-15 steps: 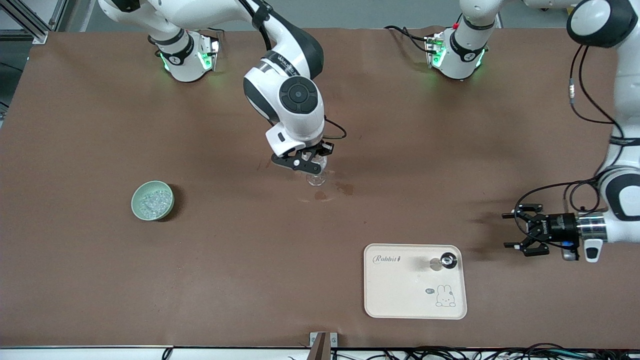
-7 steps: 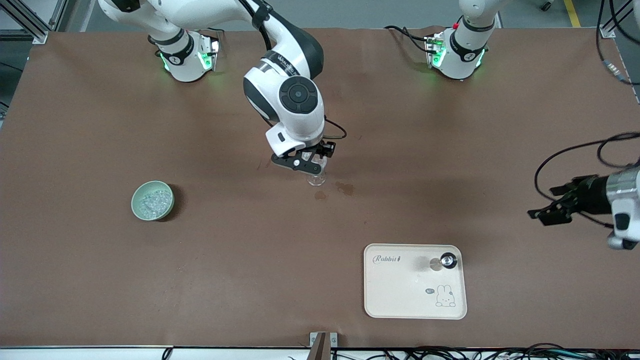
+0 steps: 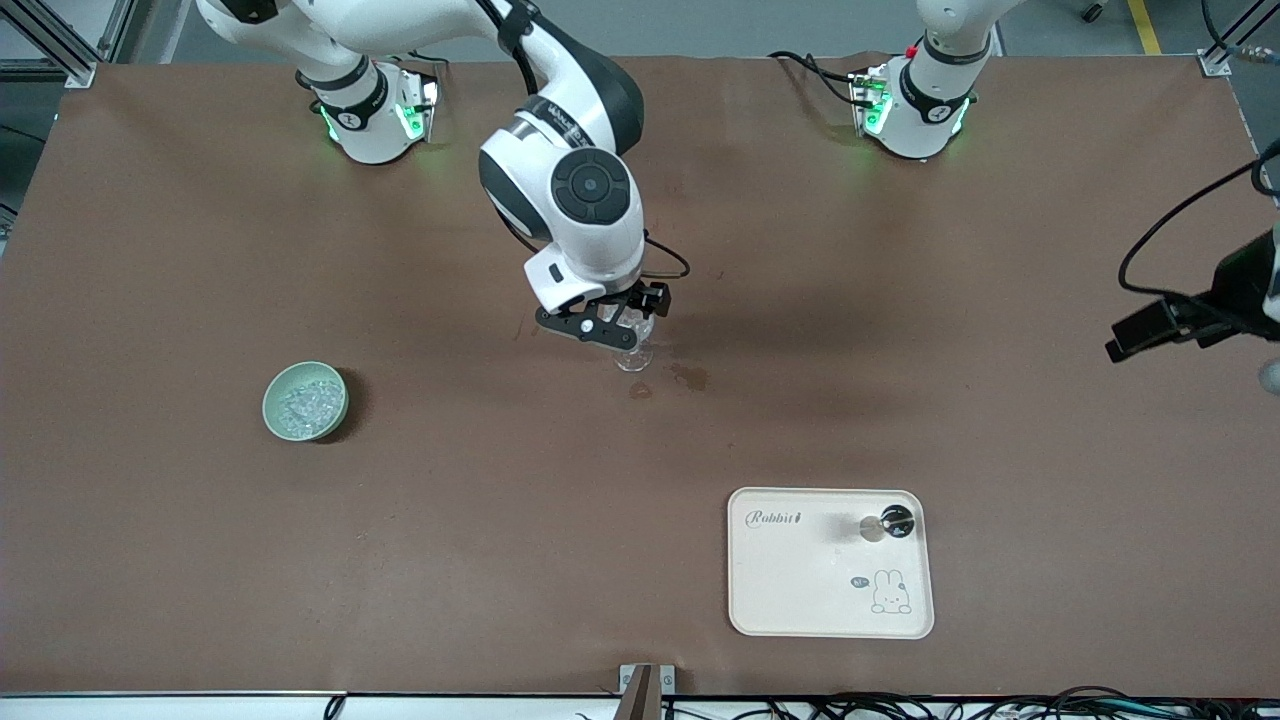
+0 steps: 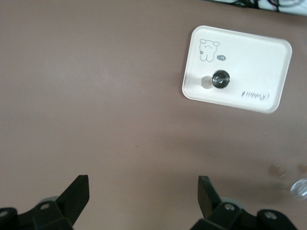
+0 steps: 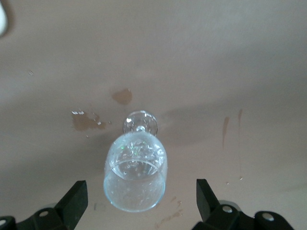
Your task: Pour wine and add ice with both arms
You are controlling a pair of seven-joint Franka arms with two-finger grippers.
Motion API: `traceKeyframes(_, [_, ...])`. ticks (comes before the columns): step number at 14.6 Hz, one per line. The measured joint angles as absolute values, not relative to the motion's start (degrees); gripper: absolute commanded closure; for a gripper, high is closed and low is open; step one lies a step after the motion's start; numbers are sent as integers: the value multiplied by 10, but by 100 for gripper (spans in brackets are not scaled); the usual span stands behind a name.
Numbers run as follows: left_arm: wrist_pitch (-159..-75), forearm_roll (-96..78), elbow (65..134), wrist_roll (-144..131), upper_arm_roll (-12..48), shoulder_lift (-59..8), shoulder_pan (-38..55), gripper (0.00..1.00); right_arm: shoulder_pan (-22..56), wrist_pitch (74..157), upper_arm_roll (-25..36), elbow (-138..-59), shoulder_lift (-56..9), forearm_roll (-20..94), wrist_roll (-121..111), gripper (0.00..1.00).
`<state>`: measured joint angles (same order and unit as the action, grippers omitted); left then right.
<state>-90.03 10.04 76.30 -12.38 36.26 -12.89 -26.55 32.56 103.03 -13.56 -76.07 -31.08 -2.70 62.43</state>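
Observation:
A clear wine glass (image 3: pixel 632 350) stands upright mid-table, and my right gripper (image 3: pixel 608 322) hangs right over it. In the right wrist view the glass (image 5: pixel 135 179) sits between the open fingers (image 5: pixel 74 201), touching neither, with clear liquid inside its bowl. Wine shows as dark wet spots (image 3: pixel 688 377) on the brown cloth beside the glass foot (image 5: pixel 140 122). The ice (image 3: pixel 303 405) lies heaped in a green bowl (image 3: pixel 276 384) toward the right arm's end. My left gripper (image 3: pixel 1135 335) is open and empty (image 4: pixel 142 191), high over the left arm's end.
A cream rabbit-print tray (image 3: pixel 800 590) lies near the front edge, carrying a small round dark-topped thing (image 3: pixel 896 520). The left wrist view shows that tray (image 4: pixel 254 57) from above. Cables run along the table's front edge.
The right gripper has opened off the glass and risen slightly; the glass stays standing. The left arm has drawn back from beside the tray toward its end of the table.

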Motion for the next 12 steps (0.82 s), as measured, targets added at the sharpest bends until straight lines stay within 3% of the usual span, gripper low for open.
traceKeyframes(3, [-865,74,773,-79,203,-84,-126,0,289,1016,-132,-750,-248,-59,621,0])
traceKeyframes(6, [-856,24,820,-65,82,-36,-29,0,223,977,-127,-748,-179,-79,574,0])
traceKeyframes(9, [-857,11,881,-61,44,12,2,0,149,923,-113,-748,-127,-83,466,0])
traceKeyframes(12, [-860,9,919,-67,45,48,10,0,125,906,-33,-749,-95,-82,346,0])
